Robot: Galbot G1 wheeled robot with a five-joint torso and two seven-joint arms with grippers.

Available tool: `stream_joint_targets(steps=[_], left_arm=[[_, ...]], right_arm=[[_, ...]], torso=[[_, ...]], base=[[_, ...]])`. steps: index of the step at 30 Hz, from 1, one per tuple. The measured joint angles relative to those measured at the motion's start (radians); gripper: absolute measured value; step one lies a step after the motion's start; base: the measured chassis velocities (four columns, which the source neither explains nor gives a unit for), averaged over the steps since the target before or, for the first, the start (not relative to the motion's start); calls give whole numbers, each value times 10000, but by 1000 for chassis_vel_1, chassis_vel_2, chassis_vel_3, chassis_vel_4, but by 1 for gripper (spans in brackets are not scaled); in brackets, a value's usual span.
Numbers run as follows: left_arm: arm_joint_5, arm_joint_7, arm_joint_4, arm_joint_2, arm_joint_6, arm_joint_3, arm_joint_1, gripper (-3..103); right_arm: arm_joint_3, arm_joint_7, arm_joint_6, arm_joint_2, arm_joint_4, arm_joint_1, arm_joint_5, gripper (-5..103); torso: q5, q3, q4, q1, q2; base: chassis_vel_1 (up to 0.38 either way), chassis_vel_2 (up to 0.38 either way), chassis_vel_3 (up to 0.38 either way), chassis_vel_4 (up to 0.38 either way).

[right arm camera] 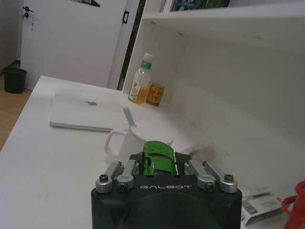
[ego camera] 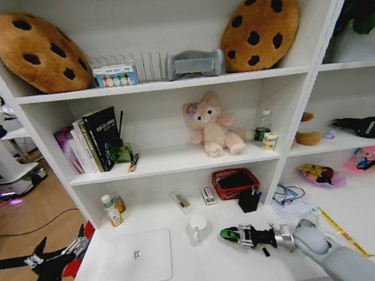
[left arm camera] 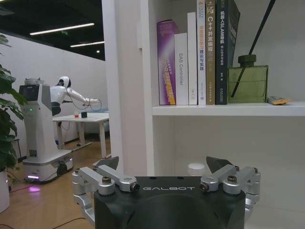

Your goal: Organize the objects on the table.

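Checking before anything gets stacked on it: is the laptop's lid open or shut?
Shut. The silver laptop lies flat on the white desk, lid down, its logo facing up; the right wrist view shows it as one thin closed slab.

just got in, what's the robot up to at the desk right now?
The right gripper is shut on a tiny green toy car, held low over the long white desk just beside the white mug. The left gripper is open with nothing in it, off the desk's left edge. A closed silver laptop lies flat on the desk, and two small bottles stand in the back left corner.
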Motion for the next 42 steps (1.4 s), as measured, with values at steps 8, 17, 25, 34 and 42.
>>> stream_joint_targets(steps=[8,17,25,34,42], left_arm=[[0,0,0,0,0,0,0,100],[0,0,0,0,0,0,0,100],[0,7,0,0,-1,0,0,100],[0,5,1,1,-2,-1,-1,100],[0,4,1,0,-1,-1,-1,100]], right_arm=[[847,437,-457,-1361,2027,513,1641,36],[-686,1252,-1777,-2297,2398,5223,4694,36],[-4545,1313,-1983,-1106,581,9687,4606,36],[-7456,1458,-2022,796,-1457,12070,4222,36],[-8641,2270,-3137,1366,-1943,12720,4255,36]], torso=[[0,-1,1,0,2],[-6,-3,3,-2,4],[-1,-1,3,-1,4],[-4,0,9,0,3],[1,-2,2,-1,3]], base=[[0,0,0,0],[0,0,0,0],[0,0,0,0],[0,0,0,0],[0,0,0,0]])
